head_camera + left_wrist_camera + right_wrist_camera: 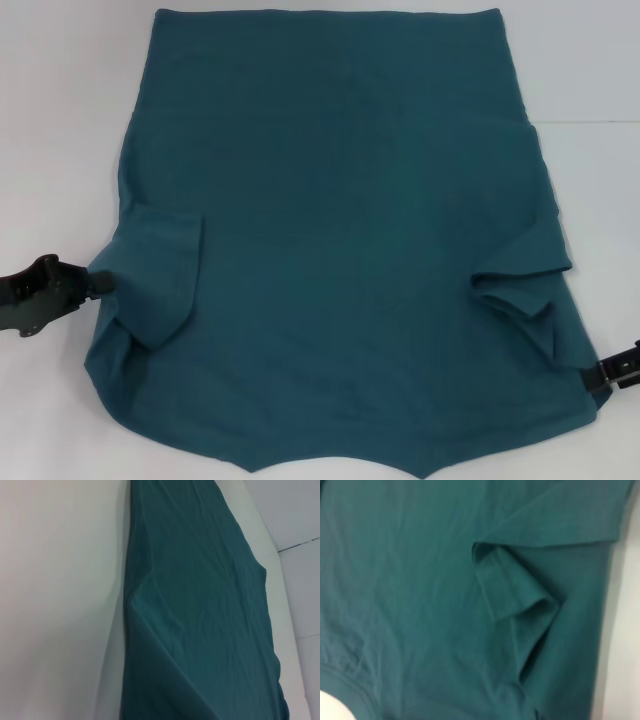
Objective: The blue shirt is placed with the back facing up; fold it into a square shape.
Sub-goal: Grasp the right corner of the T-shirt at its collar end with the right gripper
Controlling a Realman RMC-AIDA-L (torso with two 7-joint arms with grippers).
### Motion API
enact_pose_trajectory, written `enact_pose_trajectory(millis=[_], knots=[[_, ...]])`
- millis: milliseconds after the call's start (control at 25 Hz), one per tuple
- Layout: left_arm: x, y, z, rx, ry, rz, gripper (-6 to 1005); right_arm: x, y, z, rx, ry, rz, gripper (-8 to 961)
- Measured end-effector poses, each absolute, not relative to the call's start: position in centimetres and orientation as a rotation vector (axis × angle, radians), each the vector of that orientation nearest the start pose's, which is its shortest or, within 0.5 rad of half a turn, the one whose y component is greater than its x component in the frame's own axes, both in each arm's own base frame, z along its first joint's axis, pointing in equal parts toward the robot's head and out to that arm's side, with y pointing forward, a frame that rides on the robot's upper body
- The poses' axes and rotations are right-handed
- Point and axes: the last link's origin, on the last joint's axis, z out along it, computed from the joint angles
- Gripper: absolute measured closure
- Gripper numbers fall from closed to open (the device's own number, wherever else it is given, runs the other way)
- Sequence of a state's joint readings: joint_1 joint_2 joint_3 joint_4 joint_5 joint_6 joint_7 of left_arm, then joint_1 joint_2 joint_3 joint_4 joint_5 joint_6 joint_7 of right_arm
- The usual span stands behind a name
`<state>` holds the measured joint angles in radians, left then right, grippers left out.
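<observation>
The blue shirt (340, 200) lies flat on the white table with its plain back up and its hem at the far side. Both short sleeves are folded inward: the left one (165, 285) lies flat, the right one (520, 285) is bunched in creases, and the right one also shows in the right wrist view (520, 600). My left gripper (98, 283) is at the shirt's left edge, where the cloth draws to a point. My right gripper (600, 378) is at the shirt's right edge, lower down. The left wrist view shows the shirt (200, 605) lengthwise.
The white table (50, 100) shows bare on both sides of the shirt. The shirt's near edge reaches the bottom of the head view. A dark seam line (300, 544) crosses the surface in the left wrist view.
</observation>
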<state>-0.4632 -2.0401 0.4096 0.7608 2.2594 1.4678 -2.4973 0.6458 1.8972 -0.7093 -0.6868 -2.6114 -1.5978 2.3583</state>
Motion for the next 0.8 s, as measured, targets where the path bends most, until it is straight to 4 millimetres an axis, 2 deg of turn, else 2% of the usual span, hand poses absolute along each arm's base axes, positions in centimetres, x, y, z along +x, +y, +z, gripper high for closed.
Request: enact_pose_trajectory(millis=[800], knots=[[-33.8, 32.2, 5.6, 2.177, 2.511, 0.908, 996, 30.5, 34.5, 3.6, -2.411, 1.736, -0.203, 257]])
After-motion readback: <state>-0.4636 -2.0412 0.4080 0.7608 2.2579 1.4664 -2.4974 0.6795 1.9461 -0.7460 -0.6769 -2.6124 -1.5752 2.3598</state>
